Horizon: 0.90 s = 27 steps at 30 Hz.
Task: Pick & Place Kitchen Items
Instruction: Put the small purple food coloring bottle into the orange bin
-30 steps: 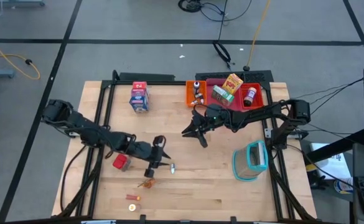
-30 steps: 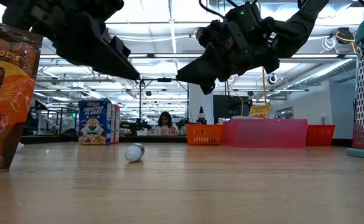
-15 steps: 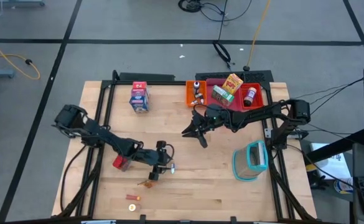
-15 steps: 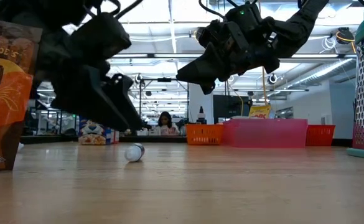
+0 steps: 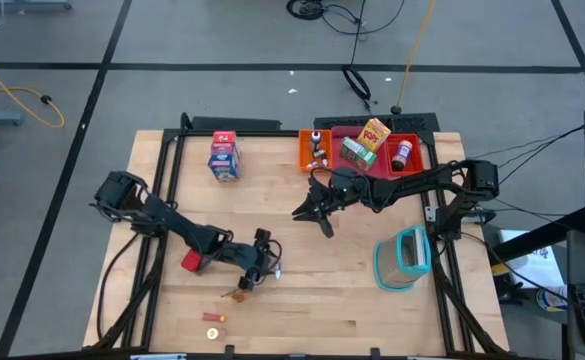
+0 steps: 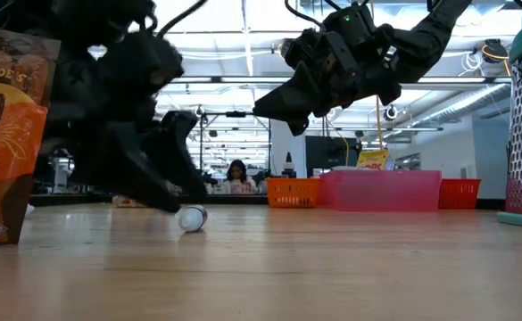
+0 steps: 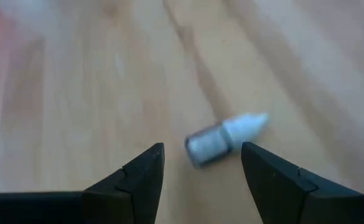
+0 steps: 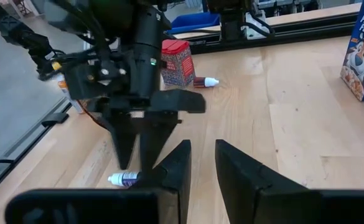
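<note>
The left tool [image 7: 200, 165] is low over the worktop [image 5: 332, 300], fingers apart, with a small white-capped bottle [image 7: 224, 138] lying on its side just past them. Farther back, the right tool [image 5: 309, 210] hovers mid-worktop, fingers slightly apart, holding nothing.

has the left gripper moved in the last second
Yes. In the low view the left gripper has come down and now sits at the small white-capped bottle, jaws open.
</note>
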Motion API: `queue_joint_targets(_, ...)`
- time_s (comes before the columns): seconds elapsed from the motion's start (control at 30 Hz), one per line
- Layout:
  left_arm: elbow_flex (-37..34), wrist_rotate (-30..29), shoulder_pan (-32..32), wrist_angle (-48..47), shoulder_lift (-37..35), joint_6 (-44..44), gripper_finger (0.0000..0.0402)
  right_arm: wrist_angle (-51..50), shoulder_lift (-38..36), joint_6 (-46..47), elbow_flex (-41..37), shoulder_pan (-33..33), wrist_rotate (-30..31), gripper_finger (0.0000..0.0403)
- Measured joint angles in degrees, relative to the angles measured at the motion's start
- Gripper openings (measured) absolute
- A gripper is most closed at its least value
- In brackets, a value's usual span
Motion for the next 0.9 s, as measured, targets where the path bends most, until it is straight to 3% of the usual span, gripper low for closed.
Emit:
queue_joint_targets(0.43,6.5,-1.5,0.2,1.1,8.2,6.2,0.0216,-0.5,0.0,-0.2,0.0,0.0,0.0,0.0066)
queue_joint_targets(0.6,9.3,0.6,0.9,-0.3,10.9,4.8,0.0211,-0.9,0.0,-0.1,0.0,0.0,-0.1,0.0066)
queue_joint_targets(0.73,9.5,3.3,1.8,-2.3,11.0,-1.1,0.0171,-0.9,0.0,-0.1,0.0,0.0,-0.2,0.0066)
queue_joint_targets(0.9,9.6,7.9,2.9,-4.7,11.0,-9.4,0.0084,-0.9,0.0,-0.1,0.0,0.0,-0.2,0.0066)
